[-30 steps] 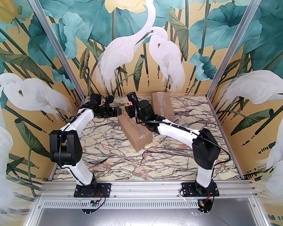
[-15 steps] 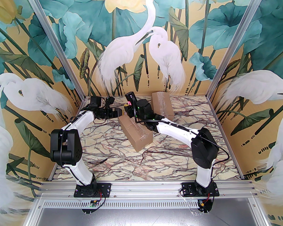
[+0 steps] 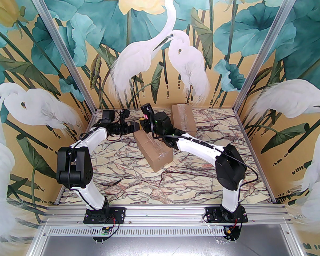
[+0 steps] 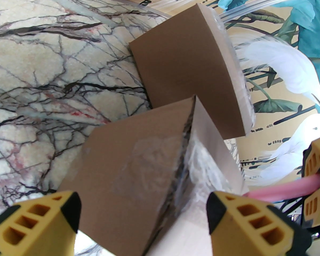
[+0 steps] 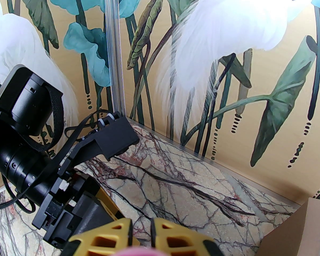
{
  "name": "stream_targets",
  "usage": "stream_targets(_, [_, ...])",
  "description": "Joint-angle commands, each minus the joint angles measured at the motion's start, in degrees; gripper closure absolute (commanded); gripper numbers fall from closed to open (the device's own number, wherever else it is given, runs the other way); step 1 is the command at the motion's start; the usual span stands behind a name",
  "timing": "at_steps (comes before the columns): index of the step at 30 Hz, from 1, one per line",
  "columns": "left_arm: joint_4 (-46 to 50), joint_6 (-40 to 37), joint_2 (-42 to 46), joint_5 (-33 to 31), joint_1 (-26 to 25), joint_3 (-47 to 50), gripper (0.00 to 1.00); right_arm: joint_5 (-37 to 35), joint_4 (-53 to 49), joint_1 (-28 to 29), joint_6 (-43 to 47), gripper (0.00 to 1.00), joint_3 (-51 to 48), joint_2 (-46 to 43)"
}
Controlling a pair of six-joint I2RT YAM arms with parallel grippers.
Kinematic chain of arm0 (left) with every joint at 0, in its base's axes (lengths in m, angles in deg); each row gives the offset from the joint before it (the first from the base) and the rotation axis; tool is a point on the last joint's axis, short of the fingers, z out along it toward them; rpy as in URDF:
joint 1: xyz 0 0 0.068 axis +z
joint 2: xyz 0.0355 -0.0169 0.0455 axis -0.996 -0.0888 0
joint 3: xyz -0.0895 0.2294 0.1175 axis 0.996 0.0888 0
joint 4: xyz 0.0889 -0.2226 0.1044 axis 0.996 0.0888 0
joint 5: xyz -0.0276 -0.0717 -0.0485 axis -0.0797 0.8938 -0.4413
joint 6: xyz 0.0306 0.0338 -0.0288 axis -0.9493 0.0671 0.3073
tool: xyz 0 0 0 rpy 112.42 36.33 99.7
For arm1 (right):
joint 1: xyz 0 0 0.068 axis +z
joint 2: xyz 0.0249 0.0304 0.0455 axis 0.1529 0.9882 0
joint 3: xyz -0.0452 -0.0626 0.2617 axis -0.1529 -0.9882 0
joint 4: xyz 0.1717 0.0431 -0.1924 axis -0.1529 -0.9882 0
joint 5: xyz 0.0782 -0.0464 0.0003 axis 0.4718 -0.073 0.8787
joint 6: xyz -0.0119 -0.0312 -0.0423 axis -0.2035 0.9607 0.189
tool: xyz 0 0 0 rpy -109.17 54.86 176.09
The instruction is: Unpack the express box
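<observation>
left gripper (image 4: 144, 212): was spread wide, far end of express box (image 3: 154, 153) between fingers
right gripper (image 5: 141, 225): pinched pink tool (image 4: 272, 189)
express box: lay taped at mid-table
second box (image 3: 183, 119): sat behind, apart

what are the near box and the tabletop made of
Near box: brown cardboard, matte, judging by its flat kraft faces; glossy clear tape wrinkles along the top. Tabletop: marble-look surface with dark veins, possibly a printed sheet.
</observation>
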Motion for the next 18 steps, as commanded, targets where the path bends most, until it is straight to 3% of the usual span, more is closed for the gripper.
stream_targets(1, [-2.12,1.48,-0.46,2.39,-0.17,2.33,0.19,0.37,-0.07,0.58,-0.07,1.00,1.16,0.95])
stream_targets(18, [-0.74,0.17,-1.86,0.99,-0.17,4.77,0.23,-0.67,5.14,0.39,3.86,1.00,5.28,4.95])
